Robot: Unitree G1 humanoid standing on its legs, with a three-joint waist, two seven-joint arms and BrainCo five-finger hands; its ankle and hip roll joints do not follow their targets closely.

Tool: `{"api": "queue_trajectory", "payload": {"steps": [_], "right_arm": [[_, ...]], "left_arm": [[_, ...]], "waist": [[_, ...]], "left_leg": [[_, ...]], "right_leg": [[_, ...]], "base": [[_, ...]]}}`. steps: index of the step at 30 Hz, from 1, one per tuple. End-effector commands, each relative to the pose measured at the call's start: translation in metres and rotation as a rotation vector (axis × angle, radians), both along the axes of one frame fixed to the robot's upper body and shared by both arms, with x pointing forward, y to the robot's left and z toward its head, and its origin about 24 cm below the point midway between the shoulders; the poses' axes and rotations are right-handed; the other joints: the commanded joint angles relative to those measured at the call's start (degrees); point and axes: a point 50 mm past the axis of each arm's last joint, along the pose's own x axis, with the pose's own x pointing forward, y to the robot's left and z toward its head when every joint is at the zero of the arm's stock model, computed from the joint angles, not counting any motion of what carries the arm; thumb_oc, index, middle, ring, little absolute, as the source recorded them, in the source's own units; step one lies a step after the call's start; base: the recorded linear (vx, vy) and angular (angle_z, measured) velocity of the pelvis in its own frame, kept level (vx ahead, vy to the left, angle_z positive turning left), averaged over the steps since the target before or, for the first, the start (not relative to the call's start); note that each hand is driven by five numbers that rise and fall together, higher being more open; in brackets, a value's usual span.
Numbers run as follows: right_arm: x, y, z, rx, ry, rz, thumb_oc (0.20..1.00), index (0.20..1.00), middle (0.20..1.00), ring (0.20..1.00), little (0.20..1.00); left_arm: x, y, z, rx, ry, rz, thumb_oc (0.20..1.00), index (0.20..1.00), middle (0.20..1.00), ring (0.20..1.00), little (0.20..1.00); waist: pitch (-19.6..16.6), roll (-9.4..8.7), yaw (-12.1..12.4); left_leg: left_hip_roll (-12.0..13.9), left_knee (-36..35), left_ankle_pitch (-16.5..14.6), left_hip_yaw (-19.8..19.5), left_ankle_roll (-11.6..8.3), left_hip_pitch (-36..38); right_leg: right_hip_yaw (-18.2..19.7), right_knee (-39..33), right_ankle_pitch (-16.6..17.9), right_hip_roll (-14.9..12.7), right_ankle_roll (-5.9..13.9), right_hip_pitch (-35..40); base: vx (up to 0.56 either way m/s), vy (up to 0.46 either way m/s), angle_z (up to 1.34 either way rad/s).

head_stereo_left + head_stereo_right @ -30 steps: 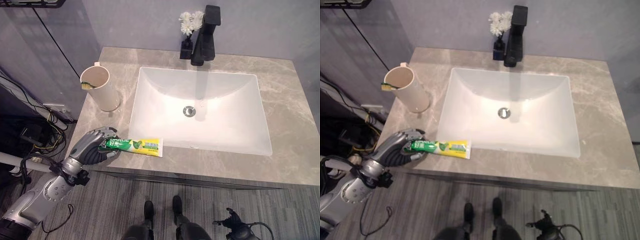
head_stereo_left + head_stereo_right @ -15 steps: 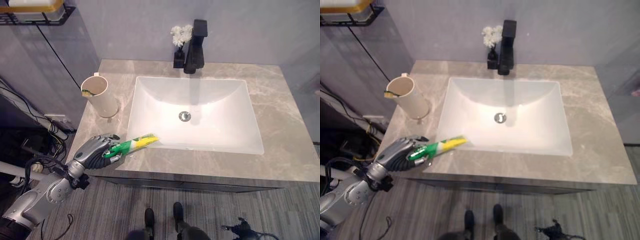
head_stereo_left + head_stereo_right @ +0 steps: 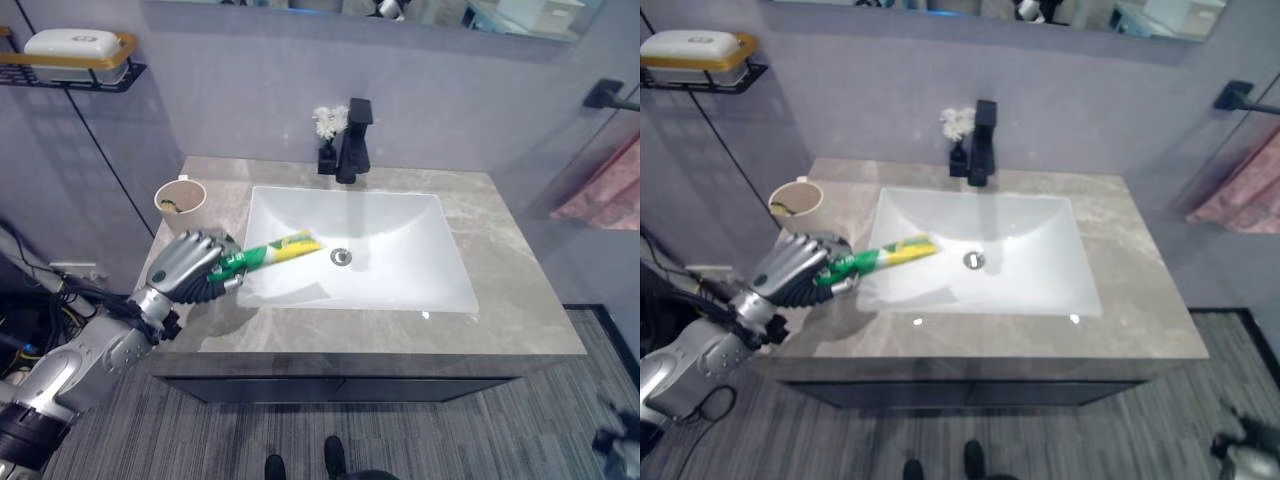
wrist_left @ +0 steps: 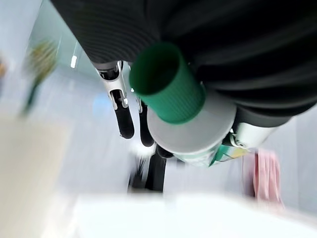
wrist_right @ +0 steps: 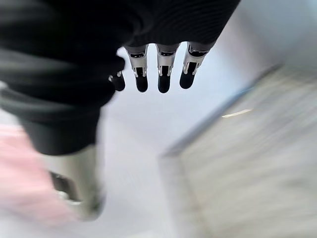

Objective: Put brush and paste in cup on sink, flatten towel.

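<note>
My left hand (image 3: 185, 264) is shut on a green and yellow toothpaste tube (image 3: 285, 249) and holds it above the counter's left part, its flat end over the white sink basin (image 3: 400, 275). In the left wrist view the tube's green cap (image 4: 166, 89) sticks out beneath the curled fingers (image 4: 124, 119). A cream cup (image 3: 181, 203) stands on the counter just behind that hand, with a toothbrush (image 3: 172, 207) in it. A pink towel (image 3: 606, 185) hangs at the far right. My right hand (image 5: 163, 74) hangs low with relaxed fingers, holding nothing.
A black faucet (image 3: 353, 140) and a small vase of white flowers (image 3: 326, 135) stand behind the basin. A wall shelf with a soap dish (image 3: 70, 52) is at the upper left. The grey stone counter (image 3: 520, 300) extends right of the basin.
The camera has pulled back and up. My left hand has lifted the toothpaste tube off the counter's front edge and raised it toward the cup and basin.
</note>
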Motion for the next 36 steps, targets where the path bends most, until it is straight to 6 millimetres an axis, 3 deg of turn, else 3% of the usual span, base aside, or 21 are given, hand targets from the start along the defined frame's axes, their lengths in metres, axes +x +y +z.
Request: {"api": "queue_trajectory", "payload": {"steps": [1, 3, 4, 5, 6, 7, 8, 9, 10, 11, 12, 13, 15, 17, 18, 20, 25, 36], "right_arm": [[0.014, 0.005, 0.074, -0.54, -0.067, -0.055, 1.0, 1.0, 1.0, 1.0, 1.0], [0.023, 0.014, 0.099, -0.834, 0.031, -0.046, 1.0, 1.0, 1.0, 1.0, 1.0], [0.04, 0.041, 0.124, -0.929, -0.046, 0.078, 1.0, 1.0, 1.0, 1.0, 1.0], [0.045, 0.053, 0.129, -0.879, -0.118, 0.131, 1.0, 1.0, 1.0, 1.0, 1.0], [0.068, 0.1, 0.123, -0.608, -0.288, 0.45, 1.0, 1.0, 1.0, 1.0, 1.0], [0.069, 0.1, 0.124, -0.605, -0.29, 0.452, 1.0, 1.0, 1.0, 1.0, 1.0], [0.081, 0.121, 0.111, -0.4, -0.339, 0.587, 1.0, 1.0, 1.0, 1.0, 1.0], [0.096, 0.161, 0.104, -0.205, -0.359, 0.843, 1.0, 1.0, 1.0, 1.0, 1.0], [0.097, 0.162, 0.105, -0.203, -0.36, 0.85, 1.0, 1.0, 1.0, 1.0, 1.0], [0.103, 0.192, 0.101, -0.091, -0.352, 1.031, 1.0, 1.0, 1.0, 1.0, 1.0], [0.104, 0.2, 0.103, -0.043, -0.354, 1.088, 1.0, 1.0, 1.0, 1.0, 1.0], [0.106, 0.23, 0.097, 0.141, -0.369, 1.251, 1.0, 1.0, 1.0, 1.0, 1.0], [0.107, 0.243, 0.098, 0.227, -0.397, 1.311, 1.0, 1.0, 1.0, 1.0, 1.0], [0.102, 0.286, 0.111, 0.436, -0.497, 1.5, 1.0, 1.0, 1.0, 1.0, 1.0], [0.103, 0.287, 0.111, 0.439, -0.5, 1.503, 1.0, 1.0, 1.0, 1.0, 1.0], [0.097, 0.313, 0.125, 0.529, -0.563, 1.621, 1.0, 1.0, 1.0, 1.0, 1.0], [0.088, 0.329, 0.152, 0.62, -0.717, 1.72, 1.0, 1.0, 1.0, 1.0, 1.0], [0.067, 0.339, 0.185, 0.612, -0.853, 1.867, 1.0, 1.0, 1.0, 1.0, 1.0]], "left_arm": [[-0.002, -0.012, 0.063, -0.083, -0.401, -0.053, 0.2, 0.2, 0.2, 0.2, 0.2], [-0.008, -0.018, 0.071, -0.073, -0.442, -0.079, 0.2, 0.2, 0.2, 0.2, 0.2], [-0.014, -0.026, 0.081, -0.094, -0.493, -0.123, 0.2, 0.2, 0.2, 0.2, 0.2], [-0.017, -0.032, 0.085, -0.105, -0.511, -0.154, 0.2, 0.2, 0.2, 0.2, 0.2], [-0.019, -0.042, 0.092, -0.137, -0.521, -0.217, 0.2, 0.2, 0.2, 0.2, 0.2], [-0.019, -0.041, 0.092, -0.136, -0.523, -0.216, 0.2, 0.2, 0.2, 0.2, 0.2], [-0.017, -0.045, 0.092, -0.165, -0.511, -0.24, 0.2, 0.2, 0.2, 0.2, 0.2], [-0.013, -0.047, 0.091, -0.187, -0.476, -0.251, 0.2, 0.2, 0.2, 0.2, 0.2], [-0.014, -0.046, 0.092, -0.187, -0.477, -0.247, 0.2, 0.2, 0.2, 0.2, 0.2], [-0.014, -0.049, 0.092, -0.185, -0.458, -0.268, 0.2, 0.2, 0.2, 0.2, 0.2], [-0.014, -0.05, 0.092, -0.181, -0.446, -0.275, 0.2, 0.2, 0.2, 0.2, 0.2], [-0.015, -0.053, 0.092, -0.176, -0.431, -0.296, 0.2, 0.2, 0.2, 0.2, 0.2], [-0.015, -0.053, 0.092, -0.171, -0.427, -0.299, 0.2, 0.2, 0.2, 0.2, 0.2], [-0.016, -0.056, 0.092, -0.174, -0.424, -0.321, 0.2, 0.2, 0.2, 0.2, 0.2], [-0.016, -0.056, 0.093, -0.172, -0.425, -0.32, 0.2, 0.2, 0.2, 0.2, 0.2], [-0.018, -0.06, 0.091, -0.177, -0.418, -0.35, 0.2, 0.2, 0.2, 0.2, 0.2], [-0.025, -0.063, 0.081, -0.188, -0.393, -0.39, 0.2, 0.2, 0.2, 0.2, 0.2], [-0.028, -0.057, 0.061, -0.208, -0.29, -0.371, 0.2, 0.2, 0.2, 0.2, 0.2]], "waist": [[-5.15, 0.07, 0.01], [-5.49, 0.11, 0.4], [-5.69, -0.03, 0.74], [-5.93, 0.07, 0.92], [-5.76, -0.26, 1.36], [-5.83, -0.3, 1.24], [-5.74, -0.47, 1.77], [-5.71, -0.87, 2.6], [-5.62, -0.83, 2.36], [-5.57, -0.84, 3.05], [-5.65, -0.85, 3.29], [-5.63, -0.56, 4.34], [-5.5, -0.46, 4.62], [-5.55, -0.07, 5.77], [-5.47, -0.15, 5.6], [-5.58, 0.04, 6.54], [-5.59, -0.17, 7.91], [-5.44, -1.15, 9.45]], "left_leg": [[5.7, 0.37, -3.37, -3.42, -5.58, 2.54], [5.71, 0.37, -3.61, -3.41, -5.54, 2.79], [5.78, 0.37, -3.47, -3.3, -5.62, 2.88], [5.75, 0.37, -3.45, -3.32, -5.63, 2.9], [5.83, 0.37, -2.7, -3.36, -5.8, 2.99], [5.81, 0.37, -3.0, -3.4, -5.79, 3.03], [5.89, 0.37, -2.51, -3.45, -5.84, 2.99], [5.76, 0.37, -1.88, -3.66, -5.84, 2.69], [5.75, 0.37, -1.89, -3.66, -5.84, 2.73], [5.76, 0.37, -2.34, -3.76, -5.83, 3.13], [5.73, 0.37, -2.24, -3.83, -5.86, 3.07], [5.64, 0.37, -2.02, -4.02, -5.9, 3.1], [5.56, 0.37, -1.95, -4.11, -5.92, 3.24], [5.42, 0.37, -1.66, -4.5, -5.91, 3.19], [5.41, 0.37, -1.67, -4.54, -5.9, 3.21], [5.22, 0.37, -1.5, -4.82, -5.97, 3.11], [4.86, 0.37, -1.03, -5.51, -6.02, 2.61], [4.22, 0.37, -0.76, -6.15, -5.62, 1.86]], "right_leg": [[0.28, 0.59, -1.38, -6.17, 7.26, 1.26], [0.3, 0.55, -1.65, -6.12, 7.3, 1.6], [0.39, 0.56, -1.53, -6.07, 7.3, 1.61], [0.37, 0.57, -1.51, -6.01, 7.26, 1.68], [0.39, 0.72, -1.19, -5.76, 6.92, 2.01], [0.36, 0.61, -1.43, -5.79, 6.95, 2.12], [0.26, 0.7, -1.2, -5.78, 6.78, 2.25], [0.26, 0.6, -0.86, -5.93, 6.59, 2.25], [0.26, 0.6, -0.88, -5.95, 6.59, 2.31], [0.17, 0.56, -1.36, -5.91, 6.51, 2.8], [0.07, 0.55, -1.35, -5.97, 6.48, 2.82], [-0.07, 0.55, -1.32, -6.1, 6.31, 3.16], [-0.27, 0.55, -1.36, -6.2, 6.21, 3.37], [-0.61, 0.53, -1.32, -6.52, 6.07, 3.64], [-0.65, 0.53, -1.35, -6.54, 6.07, 3.69], [-0.97, 0.55, -1.37, -6.76, 6.01, 3.83], [-1.89, 0.52, -1.29, -7.21, 5.89, 3.88], [-2.52, 0.52, -1.17, -7.69, 5.91, 3.81]], "base": [[0.03, 0.01, -0.17], [0.01, 0.001, -0.03], [-0.05, -0.01, 0.02], [-0.11, -0.034, -0.03], [-0.07, -0.022, -0.05], [-0.1, -0.034, -0.12], [-0.08, -0.013, -0.12], [-0.11, -0.017, -0.12], [-0.05, -0.004, -0.06], [0.0, -0.002, 0.04], [-0.02, 0.008, 0.14], [-0.03, 0.007, 0.2], [-0.02, 0.013, 0.14], [-0.02, 0.013, 0.13], [-0.02, 0.015, 0.08], [-0.01, 0.015, 0.06], [-0.01, 0.019, 0.05], [0.0, 0.009, 0.07]]}}
